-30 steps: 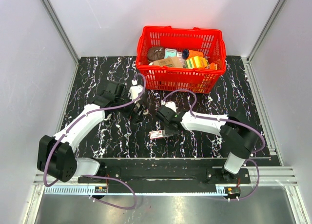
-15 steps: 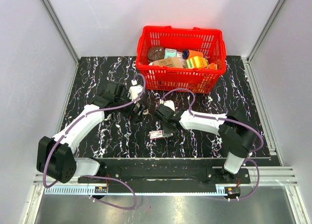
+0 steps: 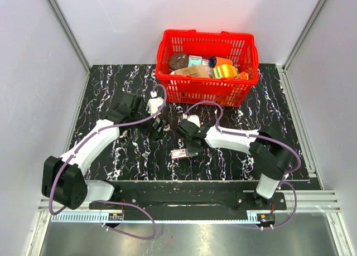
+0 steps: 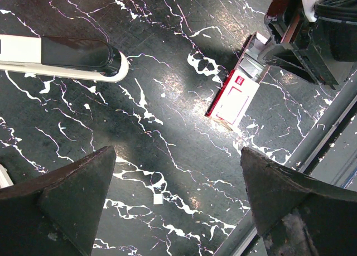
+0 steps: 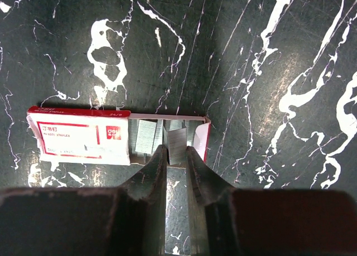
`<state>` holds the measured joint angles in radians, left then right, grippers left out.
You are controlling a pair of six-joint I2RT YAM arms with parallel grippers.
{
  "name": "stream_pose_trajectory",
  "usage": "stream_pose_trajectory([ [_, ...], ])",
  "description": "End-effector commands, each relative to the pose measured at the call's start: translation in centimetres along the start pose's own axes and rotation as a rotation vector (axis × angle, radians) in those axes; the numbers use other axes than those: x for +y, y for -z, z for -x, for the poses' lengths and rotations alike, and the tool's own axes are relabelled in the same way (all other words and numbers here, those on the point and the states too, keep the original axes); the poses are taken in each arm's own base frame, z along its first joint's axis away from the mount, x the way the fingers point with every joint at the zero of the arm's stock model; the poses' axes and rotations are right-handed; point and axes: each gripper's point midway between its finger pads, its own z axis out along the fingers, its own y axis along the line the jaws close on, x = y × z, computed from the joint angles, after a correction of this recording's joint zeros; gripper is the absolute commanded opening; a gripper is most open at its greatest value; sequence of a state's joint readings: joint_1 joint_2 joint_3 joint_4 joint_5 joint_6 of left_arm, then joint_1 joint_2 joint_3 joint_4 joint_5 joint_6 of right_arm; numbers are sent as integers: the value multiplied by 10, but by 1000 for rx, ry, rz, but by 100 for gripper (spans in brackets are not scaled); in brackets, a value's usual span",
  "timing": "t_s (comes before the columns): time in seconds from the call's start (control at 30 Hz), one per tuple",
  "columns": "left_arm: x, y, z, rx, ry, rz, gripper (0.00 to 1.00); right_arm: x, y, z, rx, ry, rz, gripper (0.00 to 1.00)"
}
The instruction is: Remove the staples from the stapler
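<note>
Right gripper pinching staple strip over open staple box, probably returning it; left gripper spread wide, empty, beside stapler.

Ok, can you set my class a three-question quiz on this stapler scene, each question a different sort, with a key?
1. True or false: the staple box lies inside the red basket.
2. The left gripper has its fingers: A) wide open, B) shut with nothing between them, C) pinching staples.
3. What does the right gripper pinch over the box's open tray?
Key: 1 false; 2 A; 3 a staple strip.
</note>
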<state>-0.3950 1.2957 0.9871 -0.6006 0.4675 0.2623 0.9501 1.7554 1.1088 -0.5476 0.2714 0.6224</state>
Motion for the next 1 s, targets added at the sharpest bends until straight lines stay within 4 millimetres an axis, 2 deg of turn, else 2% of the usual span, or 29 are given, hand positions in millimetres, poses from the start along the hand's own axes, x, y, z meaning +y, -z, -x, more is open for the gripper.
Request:
stream_pose_trajectory([
  [0.0,-2,5,9,-39,-36,9,99,5,9,9,-32,4,8,6],
  [0.6,-1,6,8,-40,-36,16,99,4,15,2,-14,-12,25,6],
  [0.97,-2,6,9,-40,-38,18,99,7,13,2,-10,-11,33,17],
])
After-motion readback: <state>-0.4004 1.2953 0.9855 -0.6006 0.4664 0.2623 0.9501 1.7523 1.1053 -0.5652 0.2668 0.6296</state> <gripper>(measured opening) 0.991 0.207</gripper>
